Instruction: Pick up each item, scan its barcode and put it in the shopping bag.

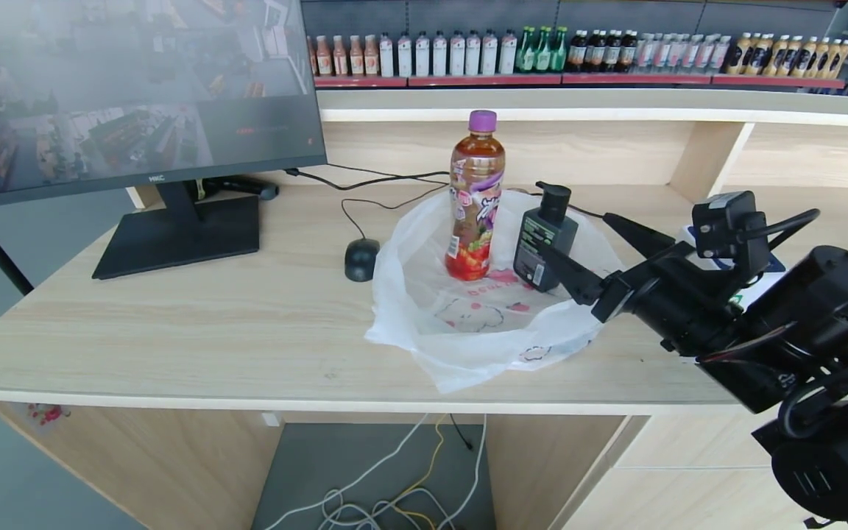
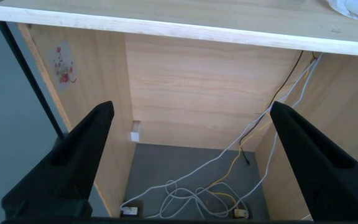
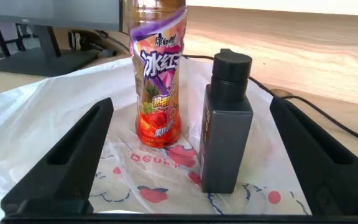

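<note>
A tea bottle (image 1: 475, 197) (image 3: 158, 74) with a purple cap stands upright on the spread white shopping bag (image 1: 468, 309) (image 3: 55, 118). Beside it, a dark rectangular bottle (image 1: 544, 237) (image 3: 226, 127) with a black cap also stands on the bag. My right gripper (image 1: 602, 246) (image 3: 191, 168) is open, its fingers (image 1: 570, 274) pointing at the dark bottle from the right, close to it but apart. My left gripper (image 2: 191, 168) hangs open below the counter's front edge, nothing between its fingers (image 2: 73, 163).
A monitor (image 1: 129, 88) on its stand sits at the counter's left, a black mouse (image 1: 361, 258) left of the bag. A white and blue box (image 1: 755, 276) lies behind my right arm. Cables (image 2: 210, 186) trail on the floor under the counter (image 2: 166, 25).
</note>
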Tool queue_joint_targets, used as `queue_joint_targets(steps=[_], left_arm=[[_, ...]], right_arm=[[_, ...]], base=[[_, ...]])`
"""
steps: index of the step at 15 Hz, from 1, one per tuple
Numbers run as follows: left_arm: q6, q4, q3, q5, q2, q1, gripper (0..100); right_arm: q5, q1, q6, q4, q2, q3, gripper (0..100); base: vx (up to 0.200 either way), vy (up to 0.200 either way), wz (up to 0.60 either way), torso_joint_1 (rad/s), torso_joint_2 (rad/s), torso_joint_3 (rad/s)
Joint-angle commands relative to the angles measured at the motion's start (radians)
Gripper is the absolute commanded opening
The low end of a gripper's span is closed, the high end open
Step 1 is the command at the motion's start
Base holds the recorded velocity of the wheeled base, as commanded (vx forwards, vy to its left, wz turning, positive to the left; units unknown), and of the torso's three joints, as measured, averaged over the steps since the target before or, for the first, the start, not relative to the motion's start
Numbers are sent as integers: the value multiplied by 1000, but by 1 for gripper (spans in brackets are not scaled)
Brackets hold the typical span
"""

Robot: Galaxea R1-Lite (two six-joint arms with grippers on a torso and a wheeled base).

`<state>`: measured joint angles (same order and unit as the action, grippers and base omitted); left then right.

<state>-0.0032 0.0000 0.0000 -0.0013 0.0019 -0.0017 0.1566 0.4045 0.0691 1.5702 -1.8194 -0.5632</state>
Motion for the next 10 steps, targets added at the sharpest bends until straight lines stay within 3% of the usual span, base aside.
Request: queue_joint_targets(steps=[1,2,8,10], left_arm=[[-1,0,0,1,0,0,100],[-1,0,0,0,0,0,100],[2,0,0,0,0,0,100],[0,0,0,0,0,0,100]], right_arm=[[1,1,0,1,14,12,100],[1,1,-2,1,14,16,100],[0,-4,-20,1,3,14,100],[0,-4,-20,1,2,9,100]], base=[[-200,0,0,2,2,2],[-200,0,0,2,2,12],[0,0,0,0,0,0],[0,-200,0,2,3,0]])
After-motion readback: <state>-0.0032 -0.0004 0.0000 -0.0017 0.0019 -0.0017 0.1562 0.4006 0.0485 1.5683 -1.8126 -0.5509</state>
